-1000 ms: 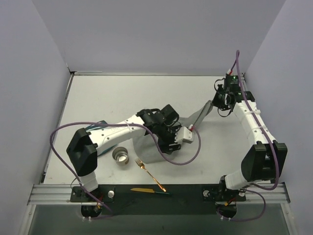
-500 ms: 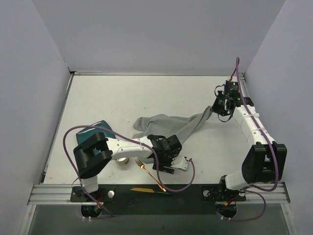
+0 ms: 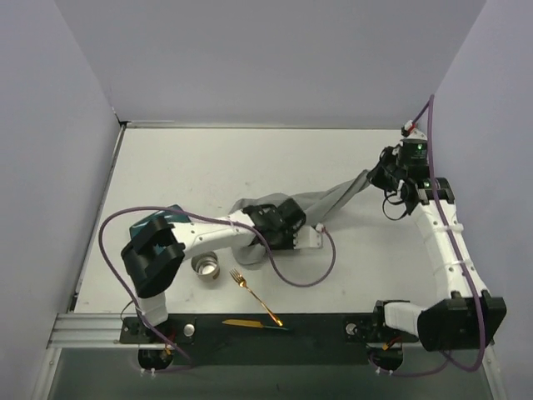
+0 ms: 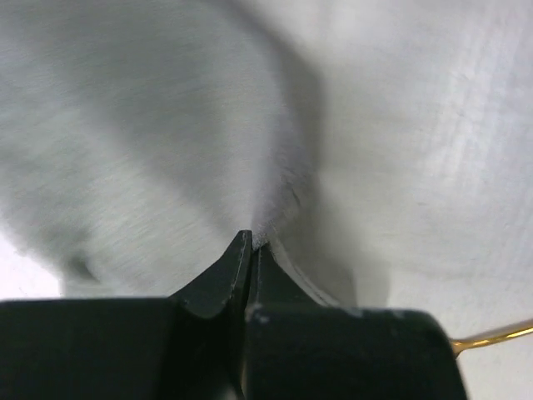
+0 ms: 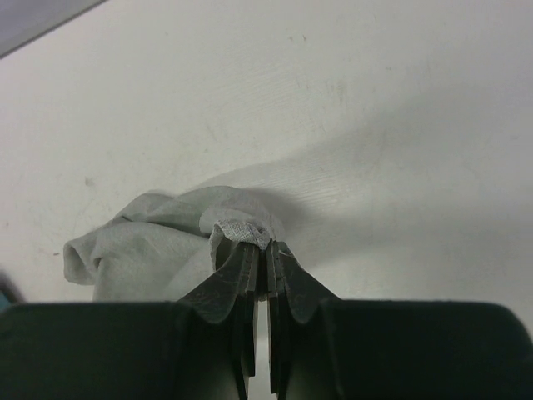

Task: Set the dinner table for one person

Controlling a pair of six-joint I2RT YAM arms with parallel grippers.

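A grey cloth placemat point(image 3: 340, 194) lies bunched and stretched across the middle of the white dinner table point(image 3: 208, 162). My left gripper point(image 3: 281, 223) is on the cloth's left part; in the left wrist view its jaws point(image 4: 252, 243) are shut, pinching a fold of the cloth point(image 4: 166, 125). My right gripper point(image 3: 373, 178) holds the cloth's far right corner; in the right wrist view it point(image 5: 260, 246) is shut on a tuft of the cloth point(image 5: 141, 242), lifted above the table.
A small metal cup point(image 3: 206, 266) stands front left. A gold fork point(image 3: 254, 296) lies just right of it, its end showing in the left wrist view point(image 4: 491, 335). A gold knife point(image 3: 248, 323) rests on the black front strip. A teal object point(image 3: 158, 222) sits behind the left arm.
My left gripper came down onto the cloth and shut on it. My right gripper pulled its corner rightward, drawing the cloth out longer.
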